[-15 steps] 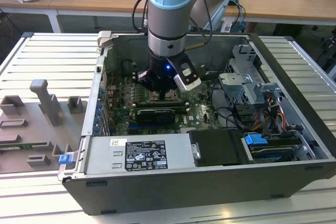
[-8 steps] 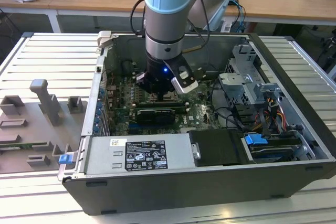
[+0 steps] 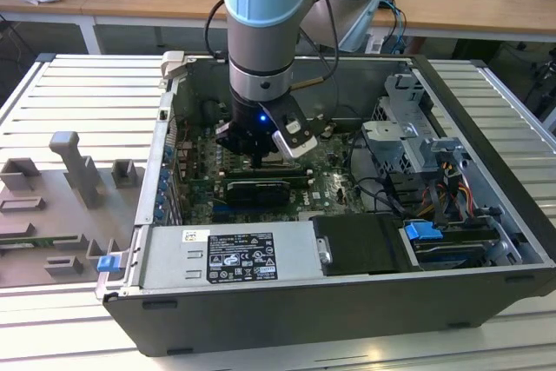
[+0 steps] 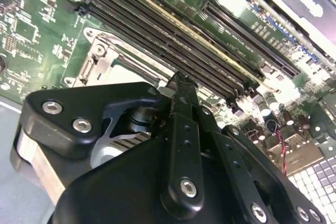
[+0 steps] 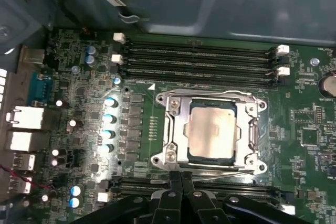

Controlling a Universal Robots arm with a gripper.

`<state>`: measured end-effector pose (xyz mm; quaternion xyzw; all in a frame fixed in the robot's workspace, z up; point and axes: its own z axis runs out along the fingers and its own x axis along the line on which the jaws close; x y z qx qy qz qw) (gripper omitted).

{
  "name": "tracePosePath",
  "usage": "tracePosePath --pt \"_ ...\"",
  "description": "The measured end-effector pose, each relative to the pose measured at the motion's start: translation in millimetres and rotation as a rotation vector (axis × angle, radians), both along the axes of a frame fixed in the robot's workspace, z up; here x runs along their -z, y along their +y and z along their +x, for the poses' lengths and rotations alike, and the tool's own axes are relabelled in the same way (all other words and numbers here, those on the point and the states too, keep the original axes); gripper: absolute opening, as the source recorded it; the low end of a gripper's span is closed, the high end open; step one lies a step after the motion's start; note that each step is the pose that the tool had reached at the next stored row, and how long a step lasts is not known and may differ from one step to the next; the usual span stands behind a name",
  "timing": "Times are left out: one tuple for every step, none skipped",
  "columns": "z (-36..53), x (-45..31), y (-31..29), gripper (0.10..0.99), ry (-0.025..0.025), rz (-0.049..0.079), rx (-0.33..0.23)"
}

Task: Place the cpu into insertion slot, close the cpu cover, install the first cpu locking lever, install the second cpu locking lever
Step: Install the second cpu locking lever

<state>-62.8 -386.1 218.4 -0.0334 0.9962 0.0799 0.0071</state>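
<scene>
In the first wrist view the cpu (image 5: 212, 131) lies flat in the insertion slot (image 5: 260, 106), its silvery face showing through the cut-out of the cpu cover (image 5: 177, 136). The cover lies down flat over it. A thin metal lever (image 5: 227, 172) runs along the socket edge nearest my gripper (image 5: 181, 176). The two black fingers are shut together, their tips right at that edge, with nothing seen between them. In the exterior view the gripper (image 3: 261, 152) reaches down into the open computer case above the green board. The second wrist view has the gripper (image 4: 181, 83) beside a corner of the insertion slot (image 4: 98, 65).
Long black memory slots (image 5: 199, 61) run along both sides of the socket. A long black card (image 3: 258, 190), a power supply (image 3: 230, 254) and drive cages (image 3: 417, 141) crowd the case (image 3: 486, 215). A grey fixture plate (image 3: 69, 180) lies outside at the exterior view's left.
</scene>
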Motion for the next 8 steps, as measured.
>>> tracePosePath --pt "0.0 0.1 -0.1 0.106 0.0002 0.000 0.000" --pt "0.0 0.3 -0.1 0.106 0.0002 0.000 0.000" --pt "-0.1 0.4 -0.1 0.106 0.0002 0.000 0.000" --pt "-0.1 0.6 -0.1 0.106 0.0001 0.000 0.000" --pt "-0.1 0.9 0.0 0.106 0.0001 0.000 0.000" --pt "-0.1 1.0 -0.1 0.106 0.0001 0.000 0.000" --pt "-0.1 1.1 -0.1 0.106 0.0001 0.000 0.000" --pt "-0.1 1.4 0.0 0.106 0.0000 0.000 0.000"
